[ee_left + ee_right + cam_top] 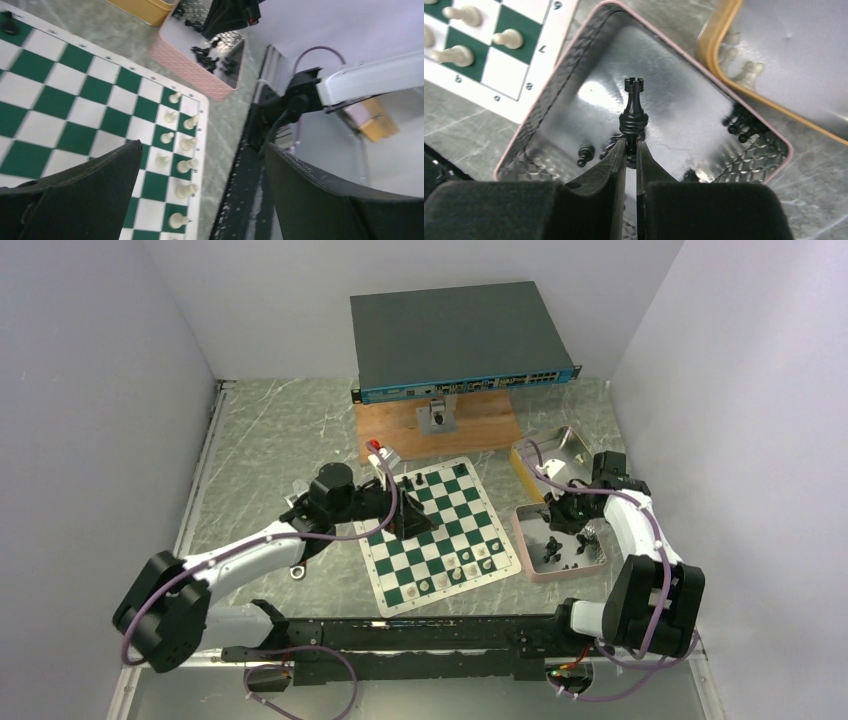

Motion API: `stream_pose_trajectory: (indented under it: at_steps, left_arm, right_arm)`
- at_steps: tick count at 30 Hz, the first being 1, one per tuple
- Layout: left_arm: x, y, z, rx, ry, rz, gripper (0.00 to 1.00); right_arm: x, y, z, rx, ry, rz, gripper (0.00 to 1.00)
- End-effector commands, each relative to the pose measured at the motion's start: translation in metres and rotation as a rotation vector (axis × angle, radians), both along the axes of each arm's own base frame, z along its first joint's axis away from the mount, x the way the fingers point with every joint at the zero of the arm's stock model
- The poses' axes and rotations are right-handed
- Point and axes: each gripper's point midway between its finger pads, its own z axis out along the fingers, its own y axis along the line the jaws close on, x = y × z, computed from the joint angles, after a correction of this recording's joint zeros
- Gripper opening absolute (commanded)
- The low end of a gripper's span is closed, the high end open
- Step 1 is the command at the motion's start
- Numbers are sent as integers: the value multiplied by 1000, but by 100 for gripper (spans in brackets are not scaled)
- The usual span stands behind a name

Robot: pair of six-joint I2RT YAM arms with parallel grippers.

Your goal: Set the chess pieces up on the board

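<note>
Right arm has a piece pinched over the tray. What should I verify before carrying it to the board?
1. Right gripper shut on the black rook: ok.
2. Rook held by its base, in line with the fingers: ok.
3. Rook raised above the pink tray rim: cannot tell.
4. Left gripper open and empty: ok.
5. Space above the board free for the carry: not ok, the left gripper hangs over it.
</note>
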Motion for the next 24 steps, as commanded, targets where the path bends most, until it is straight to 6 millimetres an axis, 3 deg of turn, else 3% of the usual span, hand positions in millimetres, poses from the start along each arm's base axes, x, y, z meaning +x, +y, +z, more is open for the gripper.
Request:
stream_pose_trajectory:
  at_steps: [1,14,20,24]
  left_arm:
    - [-11,-25,30,-211,122,-116,99]
    - [5,-117,12,-309,354,-101,99]
    - [22,-152,1,-325,440,-53,93]
    - [28,-168,-12,-310,499,-16,84]
  right_arm:
    - [-19,22,14,82,-23,95,7]
    - [-26,47,52,191,-119,179,7]
    - [-27,53,63,219,-152,204,7]
    - [-29,57,67,237,-161,218,7]
